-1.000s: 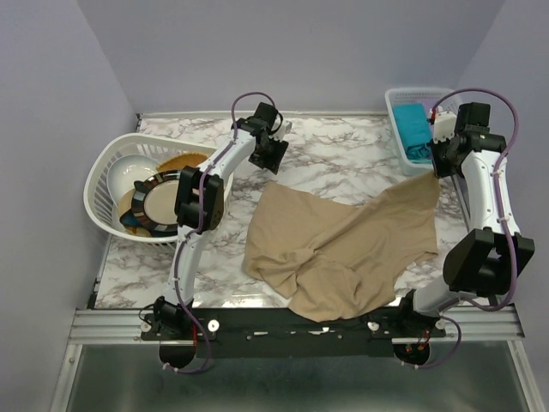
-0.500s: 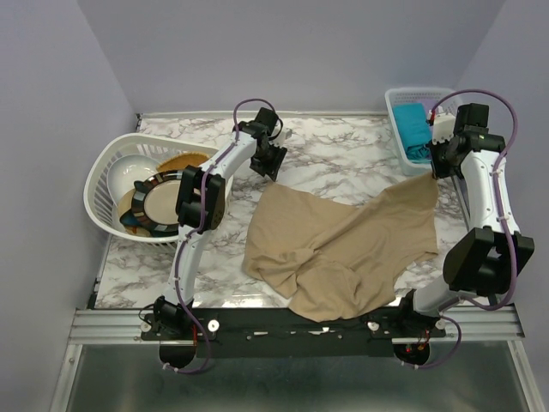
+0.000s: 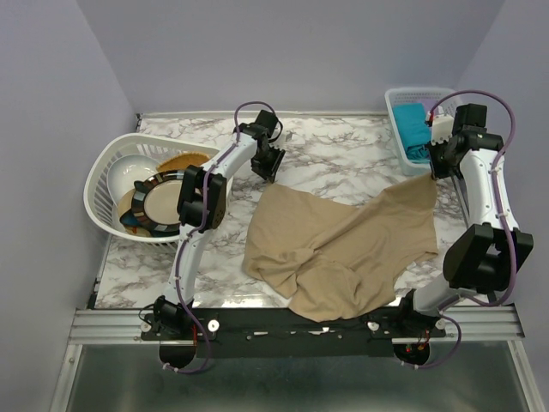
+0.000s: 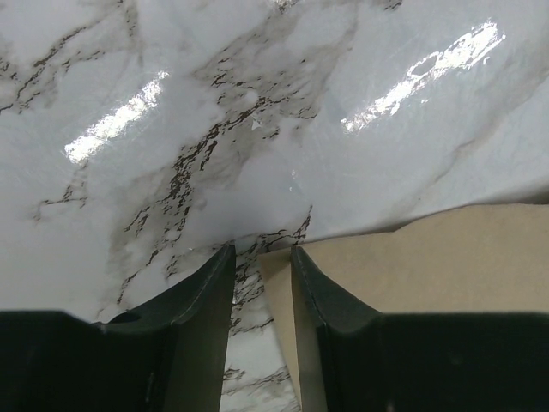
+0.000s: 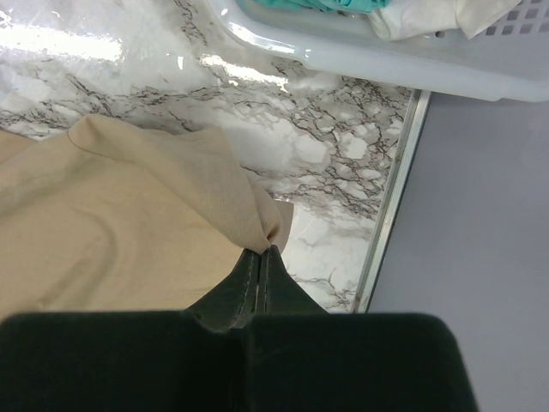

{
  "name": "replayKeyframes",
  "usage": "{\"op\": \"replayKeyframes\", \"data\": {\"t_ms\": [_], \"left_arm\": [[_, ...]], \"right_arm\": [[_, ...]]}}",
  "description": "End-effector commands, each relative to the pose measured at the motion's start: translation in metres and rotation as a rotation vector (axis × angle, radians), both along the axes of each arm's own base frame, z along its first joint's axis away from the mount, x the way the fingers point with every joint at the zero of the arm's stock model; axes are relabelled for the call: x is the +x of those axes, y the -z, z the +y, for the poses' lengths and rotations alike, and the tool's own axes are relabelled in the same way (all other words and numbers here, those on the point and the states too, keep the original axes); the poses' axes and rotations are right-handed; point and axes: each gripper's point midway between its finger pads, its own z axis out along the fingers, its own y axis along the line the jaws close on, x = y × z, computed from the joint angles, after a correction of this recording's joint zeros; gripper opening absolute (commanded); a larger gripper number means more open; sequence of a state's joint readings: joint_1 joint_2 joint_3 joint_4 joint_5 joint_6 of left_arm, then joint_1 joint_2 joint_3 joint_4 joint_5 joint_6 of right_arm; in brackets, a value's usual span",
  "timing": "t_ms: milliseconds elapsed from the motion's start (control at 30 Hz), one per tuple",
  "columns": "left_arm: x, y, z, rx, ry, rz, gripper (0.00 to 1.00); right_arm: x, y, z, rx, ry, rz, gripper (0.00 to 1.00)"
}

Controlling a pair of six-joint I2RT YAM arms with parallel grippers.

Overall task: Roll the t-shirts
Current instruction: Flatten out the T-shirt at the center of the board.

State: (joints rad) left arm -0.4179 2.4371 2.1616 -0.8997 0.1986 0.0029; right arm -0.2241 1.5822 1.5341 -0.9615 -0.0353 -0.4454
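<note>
Now the right gripper [image 5: 261, 251] pinches the far right corner of the beige shirt [image 3: 343, 245], which lies rumpled across the table [image 3: 343, 154], long axis left to right. The left gripper [image 4: 262, 249], fingers slightly apart, sits straddling the shirt's far left corner, nearest for that grab.

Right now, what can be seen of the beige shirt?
The beige shirt is plain, soft-looking fabric, spread wrinkled and unrolled on the marble table, partly folded over itself. The right hand is shut on its far right corner. Its far left corner lies ungripped between the fingers of the open left hand.
</note>
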Motion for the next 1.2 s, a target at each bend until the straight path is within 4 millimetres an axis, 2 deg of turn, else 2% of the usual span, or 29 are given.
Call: {"op": "replayKeyframes", "data": {"t_ms": [0, 200, 633, 733, 900, 1033, 1067, 1100, 1167], "left_arm": [[-0.013, 0.023, 0.004, 0.011, 0.005, 0.078, 0.40], [-0.021, 0.020, 0.006, 0.008, 0.006, 0.092, 0.44], [-0.043, 0.022, 0.003, -0.005, 0.007, 0.145, 0.37], [-0.047, 0.027, 0.001, -0.001, 0.016, 0.155, 0.34], [-0.048, 0.032, -0.003, 0.010, 0.025, 0.152, 0.14], [-0.032, 0.012, -0.005, 0.008, 0.025, 0.073, 0.02], [-0.027, 0.005, -0.006, 0.004, 0.025, 0.049, 0.00], [-0.019, -0.004, -0.006, -0.006, 0.018, 0.018, 0.00], [-0.007, -0.037, -0.008, -0.047, 0.014, -0.058, 0.00]], "right_arm": [[0.005, -0.001, -0.003, 0.004, 0.015, 0.001, 0.00], [0.009, -0.001, -0.004, 0.006, 0.015, -0.001, 0.00], [0.007, 0.006, -0.003, 0.008, 0.013, 0.012, 0.00], [0.008, 0.005, -0.004, 0.008, 0.016, 0.008, 0.01], [0.009, 0.003, -0.004, 0.006, 0.013, 0.003, 0.00], [0.010, -0.001, -0.003, 0.008, 0.006, -0.005, 0.00], [0.014, -0.009, -0.002, 0.011, 0.000, -0.024, 0.01], [0.015, -0.013, -0.003, 0.006, -0.005, -0.032, 0.00], [0.020, -0.028, -0.004, -0.007, -0.012, -0.067, 0.00]]}}
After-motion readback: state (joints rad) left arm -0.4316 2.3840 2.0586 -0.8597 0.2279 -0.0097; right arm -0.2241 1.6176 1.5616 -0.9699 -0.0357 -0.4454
